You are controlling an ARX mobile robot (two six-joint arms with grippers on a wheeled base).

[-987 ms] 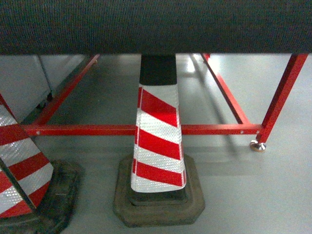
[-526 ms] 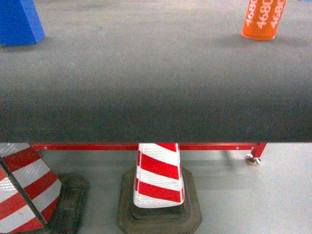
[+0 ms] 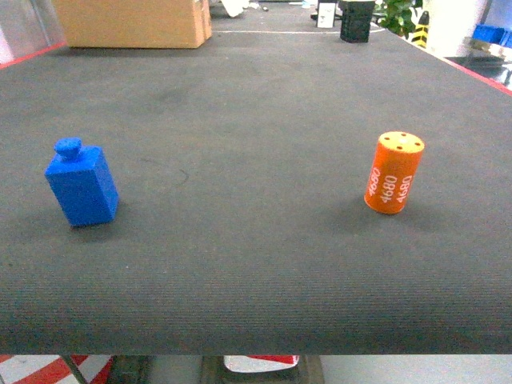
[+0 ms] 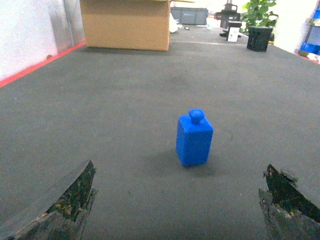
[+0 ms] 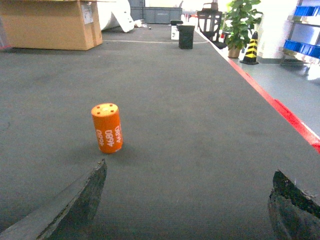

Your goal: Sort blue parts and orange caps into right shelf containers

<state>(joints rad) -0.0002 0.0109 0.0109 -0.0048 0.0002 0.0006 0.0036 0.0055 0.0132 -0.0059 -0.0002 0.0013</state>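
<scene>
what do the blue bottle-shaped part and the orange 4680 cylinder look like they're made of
The blue part looks like moulded or printed plastic: uniform saturated colour, matte faces, crisp edges, no seams visible. The orange cylinder also looks like matte plastic, with white printed "4680" and small holes on top; a painted shell cannot be ruled out.

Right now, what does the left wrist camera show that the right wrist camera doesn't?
Only the left wrist view shows the blue part, standing upright on the dark mat, with the left gripper open and empty in front of it. Only the right wrist view shows the orange cap marked 4680, upright, the right gripper open before it, a striped cone and blue crates on a shelf at far right. Both show the dark mat, the cardboard box and the potted plant at the far end.
</scene>
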